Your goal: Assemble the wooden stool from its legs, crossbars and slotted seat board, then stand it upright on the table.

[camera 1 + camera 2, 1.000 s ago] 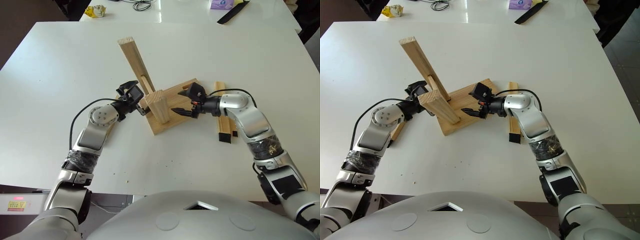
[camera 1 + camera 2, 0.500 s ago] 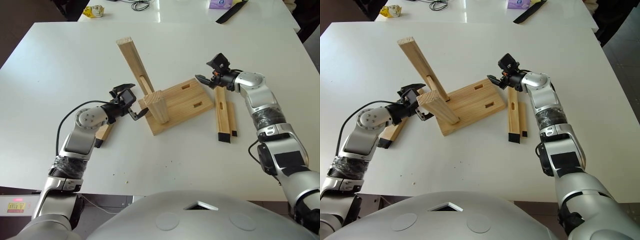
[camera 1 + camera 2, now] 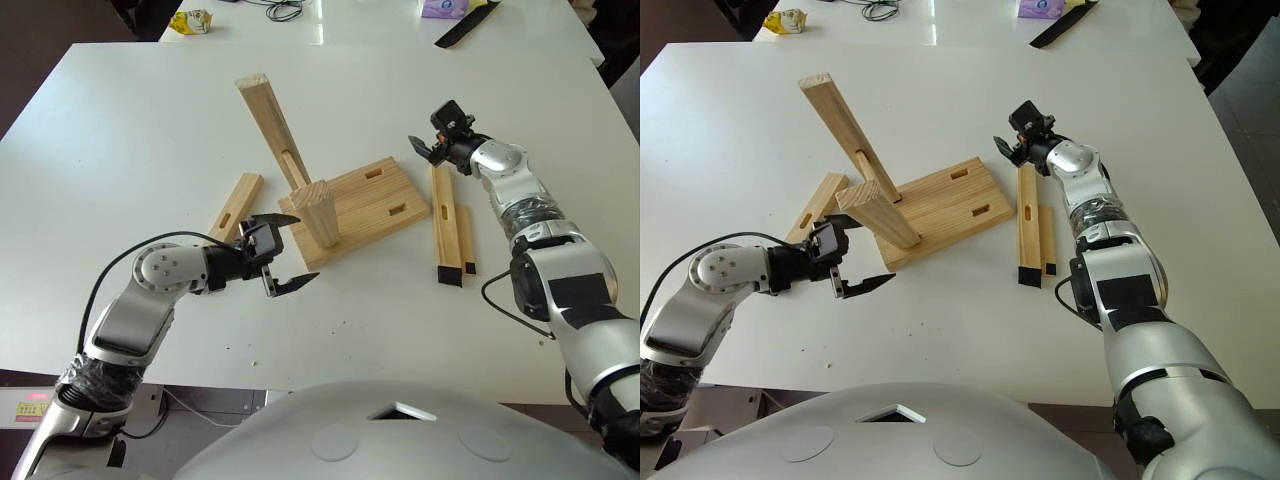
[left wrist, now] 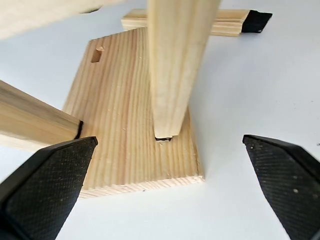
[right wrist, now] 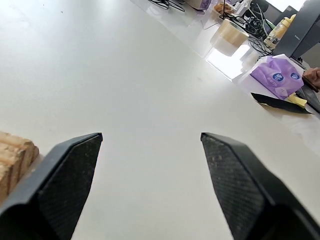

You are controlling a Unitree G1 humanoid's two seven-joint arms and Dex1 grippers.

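The slotted seat board lies flat mid-table with two wooden legs standing in it: a long leaning one and a nearer one. My left gripper hovers open just in front of the board's near corner, holding nothing; in the left wrist view its fingers flank the nearer leg seated in the board. A loose wooden piece lies left of the board. Two black-tipped bars lie to its right. My right gripper is open and empty above their far ends.
The white table has bare room at the left and along the front. On the desk behind are a yellow item, cables, a purple pack and a black strip. The table's right edge lies close to my right arm.
My left gripper drew back from the legs toward the table's front, uncovering the loose piece. My right gripper left the board and swung out to the bars' far ends.
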